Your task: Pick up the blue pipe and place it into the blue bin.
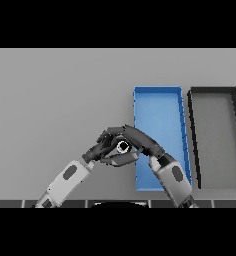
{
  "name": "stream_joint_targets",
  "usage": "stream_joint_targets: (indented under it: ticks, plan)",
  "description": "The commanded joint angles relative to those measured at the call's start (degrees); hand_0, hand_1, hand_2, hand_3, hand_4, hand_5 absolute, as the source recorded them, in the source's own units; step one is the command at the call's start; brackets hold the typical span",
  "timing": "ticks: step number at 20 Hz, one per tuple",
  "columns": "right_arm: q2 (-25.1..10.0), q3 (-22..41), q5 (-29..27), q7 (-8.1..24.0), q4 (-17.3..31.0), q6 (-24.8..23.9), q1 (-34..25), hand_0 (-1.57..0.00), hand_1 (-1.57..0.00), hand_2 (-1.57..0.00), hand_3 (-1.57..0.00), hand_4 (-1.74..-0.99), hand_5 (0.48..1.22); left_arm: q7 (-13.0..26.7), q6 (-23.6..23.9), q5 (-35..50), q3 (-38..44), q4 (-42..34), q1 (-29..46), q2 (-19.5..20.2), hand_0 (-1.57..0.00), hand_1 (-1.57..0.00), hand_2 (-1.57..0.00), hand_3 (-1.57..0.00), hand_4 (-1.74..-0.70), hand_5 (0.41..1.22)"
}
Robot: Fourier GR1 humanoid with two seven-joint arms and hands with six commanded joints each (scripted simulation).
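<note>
On the grey tabletop (55,100) the two hands meet near the middle of the view, just at the left edge of the blue bin (160,115). The left hand (101,147) reaches in from the lower left on its white and grey arm; the right hand (140,141) comes up from the lower right, its forearm lying across the near part of the bin.

Between them sits the blue pipe (123,146) — only a small part of it shows, a pale ring with a dark hole and a hint of blue, seen end-on. The fingers of both hands curl around it: the right hand's fingers arch over the top from the right, and the left hand's fingers and thumb close in on it from the left and below. Which hand bears the pipe's weight cannot be told, as the dark fingers overlap. Whether the pipe touches the tabletop or is lifted off it cannot be told either.

The pipe lies just beside the bin's left wall, at about the bin's near half — not inside it. The bin itself is a long blue tray running away from the robot, and its visible floor is bare.

To the right of the blue bin, just beside it, stands a dark bin (215,135) of similar long shape with a grey floor.
</note>
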Motion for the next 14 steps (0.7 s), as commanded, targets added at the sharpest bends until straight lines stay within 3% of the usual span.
stream_joint_targets:
  ticks: [1, 3, 4, 6, 8, 9, 12, 13, 14]
  plan:
    - [1.0, 0.3, -0.8, 0.2, 0.1, -0.4, 0.4, -1.01, -1.02, -1.02, -0.83, -1.541, 0.604, -1.2, 0.0, 1.2, 0.7, 0.2, 0.3, -0.4, -1.03, -1.01, -0.99, -0.62, -1.66, 1.192]
    - [2.3, 0.5, -1.2, 0.6, 0.5, -1.3, 0.9, -1.21, -1.22, -1.22, -1.10, -1.492, 0.706, -2.2, -0.2, 4.0, 0.9, -0.4, 1.8, -1.9, -1.22, -1.21, -1.20, -0.52, -1.69, 1.203]
    - [2.8, 0.6, -0.6, -1.0, -0.1, -2.0, 1.5, -1.28, -1.29, -1.29, -1.19, -1.475, 0.809, -2.5, -0.6, 5.5, 1.5, -0.4, 2.0, -2.2, -1.29, -1.28, -1.27, -0.53, -1.70, 1.206]
    - [3.0, 1.1, 1.7, -3.2, -0.2, -2.2, 2.0, -1.39, -1.39, -1.39, -1.33, -1.458, 0.957, -2.4, -0.9, 5.9, 2.0, -0.3, 1.6, -1.9, -1.39, -1.39, -1.38, -0.55, -1.71, 1.212]
    - [2.7, 1.0, 3.4, -3.2, 0.0, -1.0, 1.7, -1.45, -1.46, -1.46, -1.42, -1.459, 1.052, -2.4, -0.5, 5.3, 1.4, 0.1, 1.5, -1.6, -1.46, -1.45, -1.45, -0.59, -1.72, 1.215]
    - [3.1, 1.4, 5.0, -4.6, 0.3, -0.7, 1.7, -1.48, -1.48, -1.48, -1.45, -1.465, 1.086, -2.4, -0.3, 4.6, 1.3, 0.1, 0.9, -1.1, -1.48, -1.45, -1.47, -0.55, -1.73, 1.216]
    - [4.8, 1.0, 4.9, -3.8, -0.6, 1.1, 3.2, -1.52, -1.52, -1.52, -1.51, -1.473, 1.152, -4.6, -0.3, 4.0, 0.3, 0.5, 0.8, -0.1, -1.50, -1.36, -1.52, -0.51, -1.73, 1.219]
    - [5.7, 0.9, 4.7, -3.7, -0.7, 1.6, 3.5, -1.53, -1.53, -1.53, -1.52, -1.474, 1.166, -4.9, -0.6, 3.8, 0.0, 0.2, 0.8, 0.3, -1.43, -1.22, -1.35, -0.53, -1.64, 1.219]
    - [5.8, 0.1, 4.7, -3.7, -0.8, 2.1, 3.9, -1.54, -1.54, -1.54, -1.53, -1.477, 1.177, -5.2, -1.3, 3.2, -0.2, 0.6, 0.3, 0.7, -1.41, -1.19, -1.24, -0.52, -1.54, 1.219]
